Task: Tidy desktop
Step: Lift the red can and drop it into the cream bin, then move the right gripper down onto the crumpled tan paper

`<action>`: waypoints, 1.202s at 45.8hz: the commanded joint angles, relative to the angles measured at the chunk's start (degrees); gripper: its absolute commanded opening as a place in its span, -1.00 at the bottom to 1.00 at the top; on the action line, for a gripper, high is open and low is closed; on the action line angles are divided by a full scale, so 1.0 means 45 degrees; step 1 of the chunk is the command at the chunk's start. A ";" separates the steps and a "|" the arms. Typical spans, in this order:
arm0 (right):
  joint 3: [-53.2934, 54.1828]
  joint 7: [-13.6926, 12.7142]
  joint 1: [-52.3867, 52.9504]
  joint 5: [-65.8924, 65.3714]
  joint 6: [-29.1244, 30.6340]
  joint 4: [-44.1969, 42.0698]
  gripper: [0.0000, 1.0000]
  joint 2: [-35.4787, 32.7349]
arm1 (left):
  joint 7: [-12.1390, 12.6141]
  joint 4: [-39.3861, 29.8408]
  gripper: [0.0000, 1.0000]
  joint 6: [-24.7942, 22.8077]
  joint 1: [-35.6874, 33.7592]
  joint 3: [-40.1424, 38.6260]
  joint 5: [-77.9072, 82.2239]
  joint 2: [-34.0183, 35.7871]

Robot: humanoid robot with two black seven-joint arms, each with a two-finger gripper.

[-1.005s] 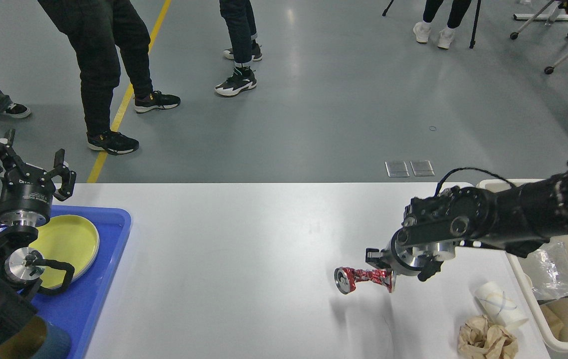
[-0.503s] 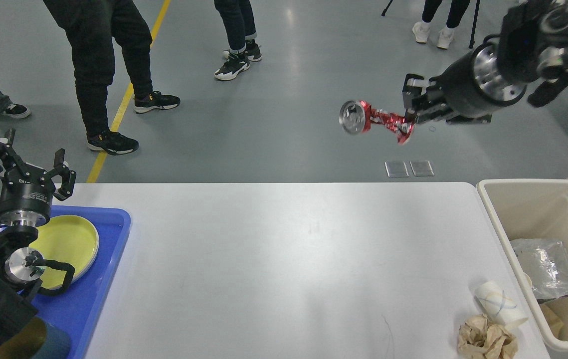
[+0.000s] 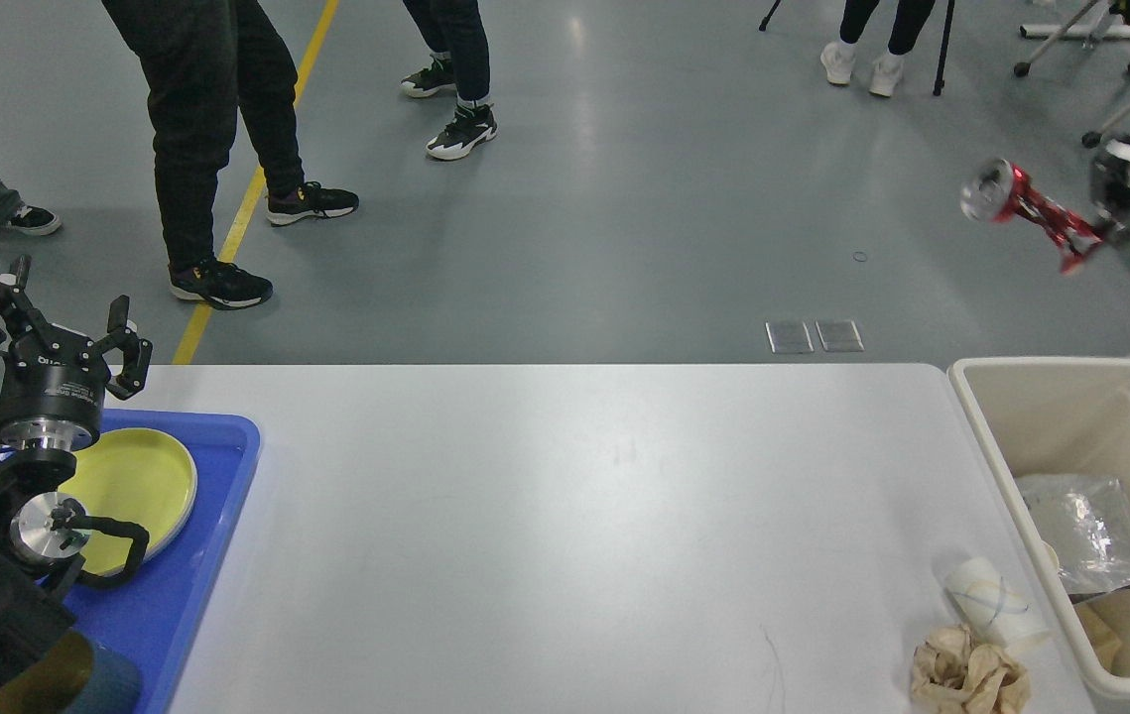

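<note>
The white desktop (image 3: 565, 516) fills the lower middle of the head view. High at the right edge, my right gripper (image 3: 1100, 230) is shut on a crushed red can (image 3: 1021, 203), which hangs in the air above the far end of the beige bin (image 3: 996, 436). A crumpled brown paper ball (image 3: 968, 674) and a squashed white paper cup (image 3: 993, 600) lie at the desktop's near right corner. My left gripper (image 3: 54, 322) stands open and empty at the left, above the blue tray (image 3: 197, 555).
The blue tray holds a yellow plate (image 3: 143, 481). The bin at the right contains a clear plastic bag (image 3: 1085, 531) and other scraps. Several people stand on the grey floor beyond the table.
My right arm lifted the red can off the desktop, raised it high, then swung it right until it hangs above the bin. The left arm has stayed still.
</note>
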 commanded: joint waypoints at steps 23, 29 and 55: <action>0.1342 0.0056 -0.7266 0.0023 -0.2659 -0.3300 0.76 -0.0006 | 0.0000 0.0000 0.93 0.0003 0.0000 0.0000 -0.0001 0.0000; 0.1342 0.0056 -0.6857 0.0023 -0.2524 -0.3106 0.90 0.0463 | 0.0000 0.0000 0.93 0.0003 0.0000 0.0000 -0.0001 0.0000; 0.0502 -0.0023 0.3102 -0.0173 0.4018 0.4060 0.92 0.1714 | 0.0000 0.0000 0.93 0.0003 0.0000 0.0000 -0.0001 0.0000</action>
